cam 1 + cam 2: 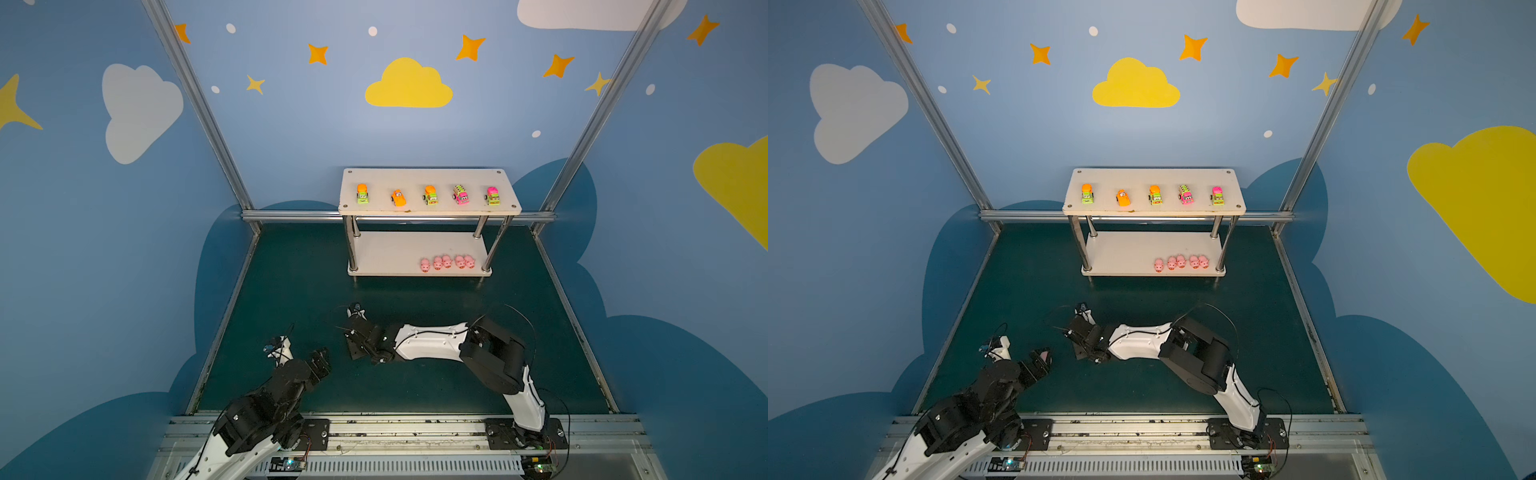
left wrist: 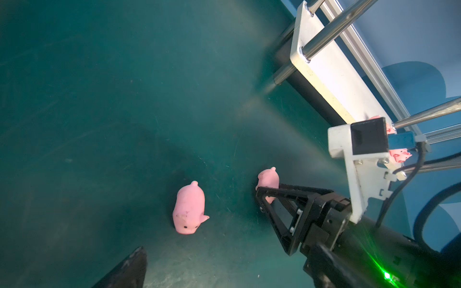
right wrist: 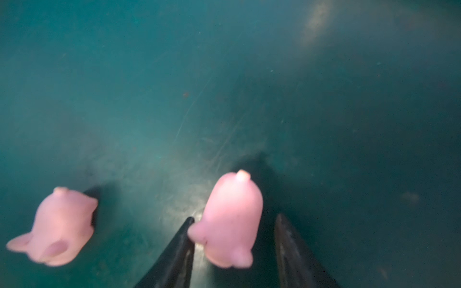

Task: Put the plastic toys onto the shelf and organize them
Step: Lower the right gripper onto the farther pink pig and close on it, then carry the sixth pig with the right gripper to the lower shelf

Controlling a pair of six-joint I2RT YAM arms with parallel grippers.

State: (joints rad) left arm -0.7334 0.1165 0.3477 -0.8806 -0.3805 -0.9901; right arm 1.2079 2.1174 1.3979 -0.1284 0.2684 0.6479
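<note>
Mostly dk green mat [image 1: 415, 395], blue walls [image 1: 291, 124], shelf [image 1: 415, 176]

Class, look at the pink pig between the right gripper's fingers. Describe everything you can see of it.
The pig is a small, smooth, pale pink figure, plastic or rubber by its look, with a rounded body, a stubby tail and two small ears. It rests on the green mat, tail pointing away from the right gripper, whose open fingers flank it: one is at its ear, possibly touching, and the other stands clear. Its face is hidden. A second pig sits apart beside it.
</note>
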